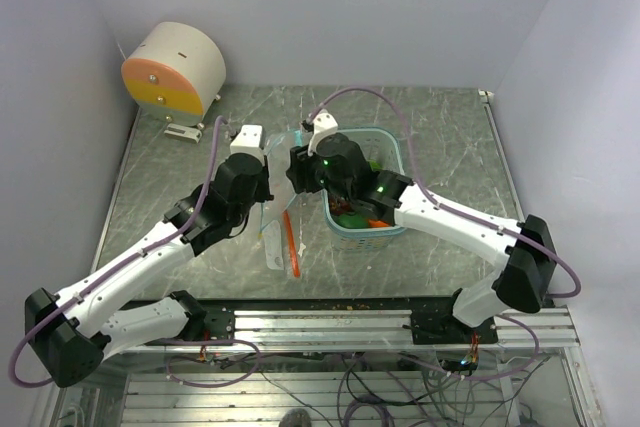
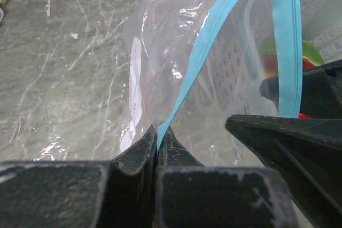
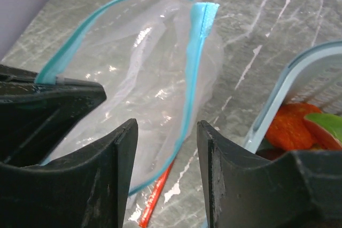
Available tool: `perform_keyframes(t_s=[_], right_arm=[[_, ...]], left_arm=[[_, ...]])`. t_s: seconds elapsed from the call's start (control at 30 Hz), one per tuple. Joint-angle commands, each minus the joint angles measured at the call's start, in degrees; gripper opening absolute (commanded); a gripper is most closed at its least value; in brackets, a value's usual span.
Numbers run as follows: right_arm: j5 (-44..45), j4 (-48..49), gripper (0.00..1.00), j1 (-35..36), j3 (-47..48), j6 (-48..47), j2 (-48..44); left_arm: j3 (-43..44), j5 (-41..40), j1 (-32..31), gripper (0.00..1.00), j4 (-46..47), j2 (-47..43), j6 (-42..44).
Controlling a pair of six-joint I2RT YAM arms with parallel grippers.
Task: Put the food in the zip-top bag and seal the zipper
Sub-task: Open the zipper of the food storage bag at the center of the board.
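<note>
The right arm (image 1: 445, 215) hides most of the food (image 1: 350, 213).

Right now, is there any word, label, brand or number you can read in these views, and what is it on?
No text can be read.
Bag: a white strip with faint grey marks, seen in the left wrist view, is too blurred to read.
Tub: only a grid pattern, no lettering visible.
Round white and orange device: no legible marks.
</note>
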Motion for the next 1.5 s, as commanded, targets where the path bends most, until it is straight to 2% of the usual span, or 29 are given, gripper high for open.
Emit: perform_keyframes(t_s=[0.0,0.2,0.43,0.63,0.77,0.83,0.97,1.07,1.3,1.4,1.47], right_arm=[[-1.43,4.73,0.49,0.15,0.93,1.03,1.92],[3.0,0.65,0.49,0.26,2.97,1.98,5.71],[14.51,-6.15,0.48,0.26,2.05,2.09,6.12],[14.52,-6.98,0.48,0.26,2.79,1.15,7.97],[15.93,-9.95,0.48,0.27,4.21,1.89,11.61],[12.1,-5.84,0.48,0.22,2.41,-0.12,11.05],[-5.34,9.55,0.48,0.21,-3.14,-2.78,7.86],[-10.54,13.79,0.53,0.23,-4.06,-3.14,7.5],[-2.6,10.68,0.61,0.04,-4.37,-3.35,5.02],[-0.98,9.99,0.64,0.09,-6.02,-4.36,0.93],[-0.97,9.92,0.71,0.1,-7.45,-4.86,-2.7]], left_arm=[[0.52,1.04,-0.37,0.07,1.2,-1.07,0.7],[1.33,-2.26,-0.37,0.07,-0.07,-3.6,1.45],[4.7,-17.09,-0.37,0.07,-6.72,-5.0,5.78],[4.47,-20.27,-0.34,0.07,-7.66,-3.6,5.73],[5.73,-26.12,-0.37,0.07,-12.09,-2.47,3.52],[5.33,-26.22,-0.42,0.07,-11.74,-2.93,3.66],[3.96,-23.55,-0.45,0.07,-8.32,-3.44,4.35],[2.93,-21.92,-0.45,0.07,-5.74,-1.77,3.97],[-1.42,-19.78,-0.8,0.07,0.33,4.13,0.74],[-1.64,-19.62,-0.97,0.07,1.66,5.66,0.37],[-1.51,-19.36,-1.12,0.07,2.44,6.35,0.61]])
